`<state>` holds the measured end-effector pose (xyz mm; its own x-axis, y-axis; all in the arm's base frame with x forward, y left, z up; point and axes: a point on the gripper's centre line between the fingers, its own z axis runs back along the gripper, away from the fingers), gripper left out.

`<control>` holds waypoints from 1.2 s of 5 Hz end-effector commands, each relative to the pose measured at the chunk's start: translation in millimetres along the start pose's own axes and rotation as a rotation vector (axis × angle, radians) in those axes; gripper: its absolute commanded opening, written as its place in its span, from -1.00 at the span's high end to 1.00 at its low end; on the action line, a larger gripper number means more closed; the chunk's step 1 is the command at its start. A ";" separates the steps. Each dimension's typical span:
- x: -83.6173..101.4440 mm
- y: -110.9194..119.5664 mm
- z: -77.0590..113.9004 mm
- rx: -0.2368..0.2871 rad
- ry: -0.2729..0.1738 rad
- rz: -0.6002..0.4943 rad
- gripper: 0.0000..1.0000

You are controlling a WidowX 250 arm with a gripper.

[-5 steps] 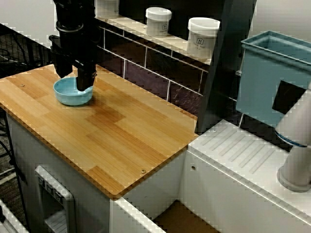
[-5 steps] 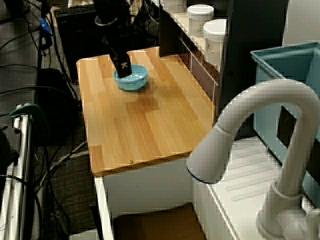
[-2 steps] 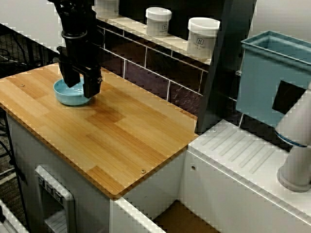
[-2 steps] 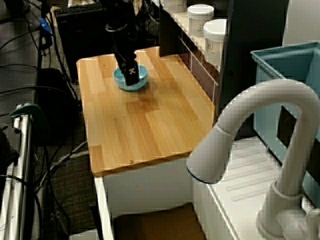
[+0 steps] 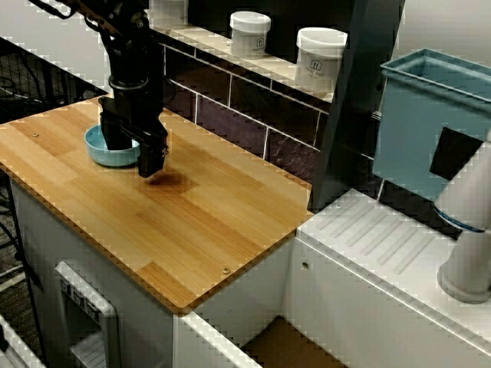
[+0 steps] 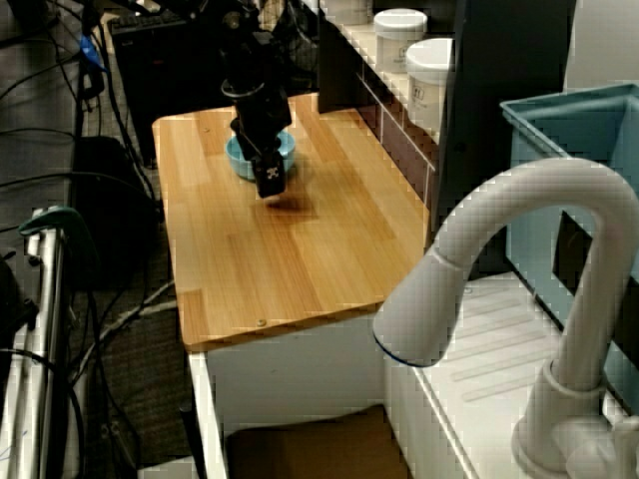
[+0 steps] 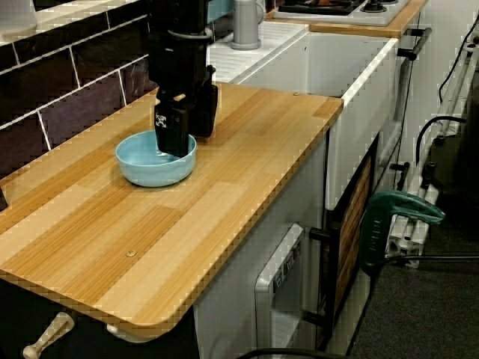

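Wooden counter [image 5: 199,222] runs along a dark tiled wall, and a light blue bowl [image 5: 96,147] sits on it, upright and apparently empty. The gripper [image 5: 132,149] hangs straight down at the bowl's rim, on the side facing the white drainboard [image 5: 383,245]. Its fingers stand apart with nothing between them but the rim. In the view from the counter's far end, one finger [image 7: 172,129] hangs over the inside of the bowl [image 7: 150,170] and the other is outside the rim — so the bowl lies just off the gripper's centre, away from the drainboard. Whether either finger touches the rim I cannot tell. Three white jars [image 5: 250,33] [image 5: 320,57] stand on a ledge above and beyond the bowl, well apart from it.
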<state>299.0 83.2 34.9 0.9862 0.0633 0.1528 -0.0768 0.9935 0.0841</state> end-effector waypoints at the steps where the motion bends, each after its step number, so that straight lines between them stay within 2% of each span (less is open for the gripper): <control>1: 7.2 5.9 8.2 -0.010 -0.015 0.014 1.00; 3: 2.2 5.4 17.6 -0.024 -0.010 0.008 1.00; 4: -4.4 1.7 39.3 -0.054 -0.030 -0.006 1.00; 5: -12.2 -10.6 58.0 -0.094 -0.026 -0.047 1.00; 6: -23.2 -29.2 68.0 -0.109 -0.014 -0.099 1.00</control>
<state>265.3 36.8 81.1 0.9930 -0.0372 0.1122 0.0403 0.9989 -0.0249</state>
